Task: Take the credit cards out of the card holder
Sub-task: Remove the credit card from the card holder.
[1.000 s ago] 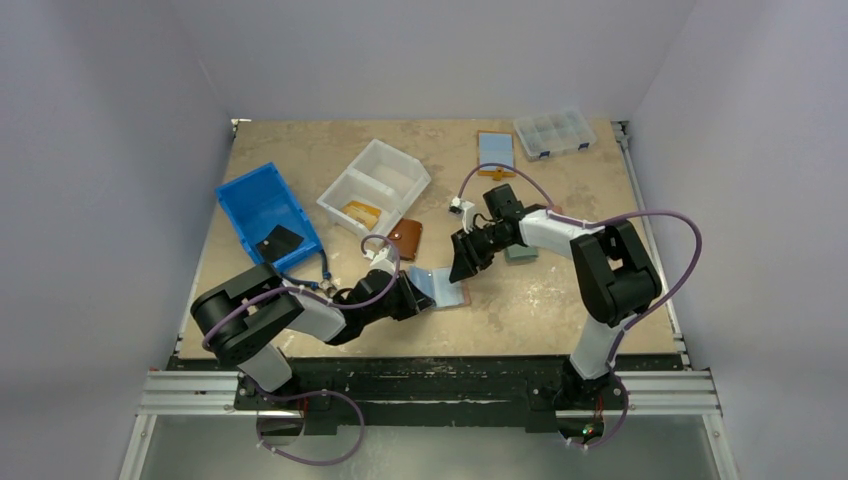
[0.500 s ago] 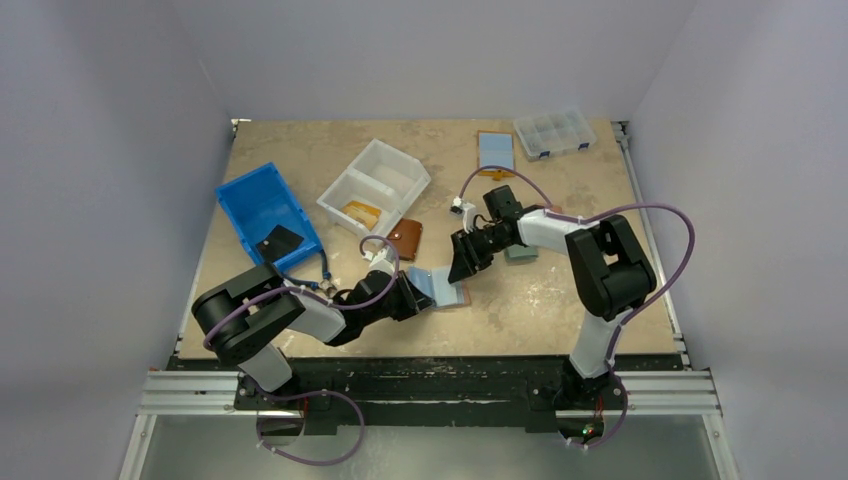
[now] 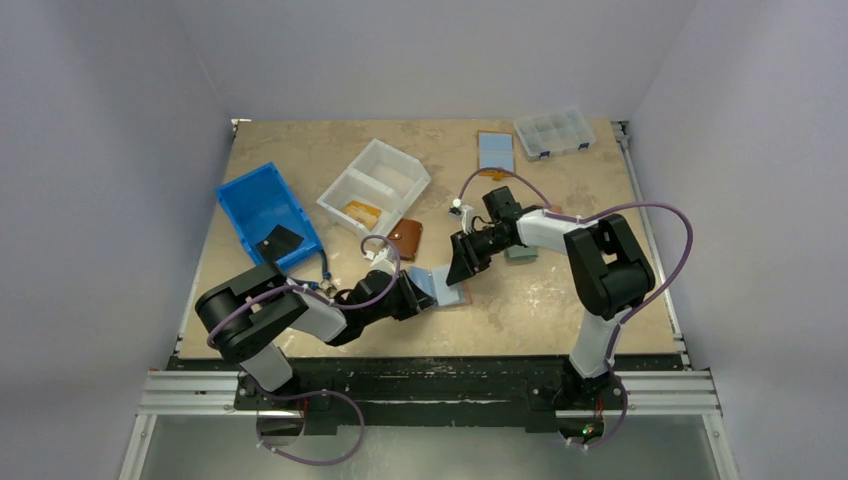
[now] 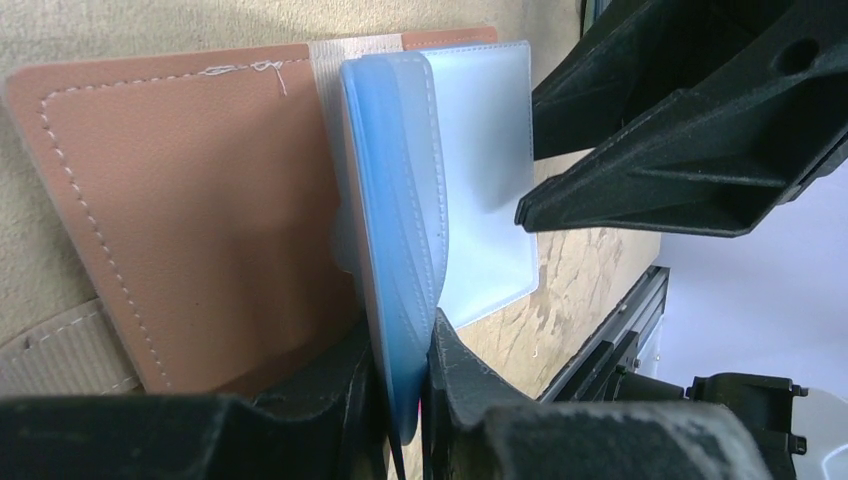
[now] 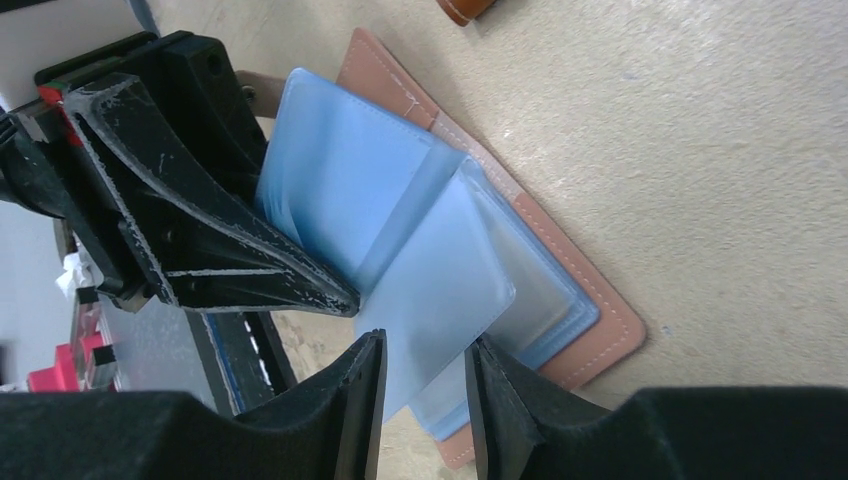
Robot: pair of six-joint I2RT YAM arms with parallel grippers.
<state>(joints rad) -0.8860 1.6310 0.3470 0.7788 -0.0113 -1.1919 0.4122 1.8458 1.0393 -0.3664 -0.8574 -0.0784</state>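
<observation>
The card holder (image 3: 452, 295) lies open on the table, a brown leather cover (image 4: 190, 200) with blue plastic sleeves (image 4: 395, 200). My left gripper (image 4: 405, 340) (image 3: 420, 296) is shut on the raised stack of sleeves and holds it on edge. A pale light-blue credit card (image 5: 440, 290) (image 4: 485, 170) sticks out past the sleeves on the other half. My right gripper (image 5: 425, 355) (image 3: 462, 268) stands open with its fingertips at that card's free edge, one on each side, not pinching it. The two grippers nearly touch over the holder.
A blue bin (image 3: 262, 205) with a black item and a white divided bin (image 3: 374, 182) stand at the back left. A small brown wallet (image 3: 405, 238) lies near them. A clear organiser box (image 3: 554, 133) and a small clipboard with blue paper sit at the back right.
The right arm has edged slightly to the left. Both grippers stay at the card holder, and the sleeves remain in the left gripper.
</observation>
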